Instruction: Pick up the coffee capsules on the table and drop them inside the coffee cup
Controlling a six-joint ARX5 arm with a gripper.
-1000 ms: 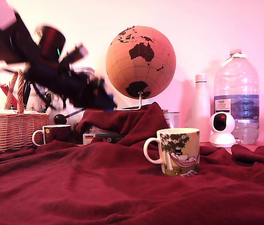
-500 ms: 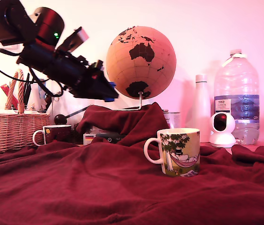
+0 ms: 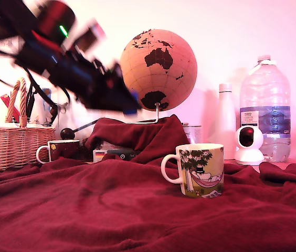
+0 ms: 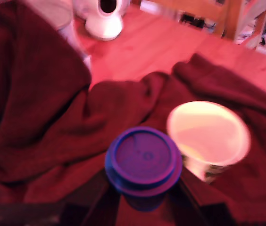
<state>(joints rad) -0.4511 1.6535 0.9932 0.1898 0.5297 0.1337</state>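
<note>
Both views: gripper-held blue capsule (image 4: 143, 162)

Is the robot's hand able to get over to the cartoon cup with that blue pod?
Probably yes. The hand holds the blue pod high above the blanket, and nothing stands between it and the cup's open top.

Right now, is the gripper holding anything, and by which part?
Yes: the gripper holds the dark blue coffee capsule by its tapered body, below the flanged rim, flat lid facing the wrist camera.
</note>
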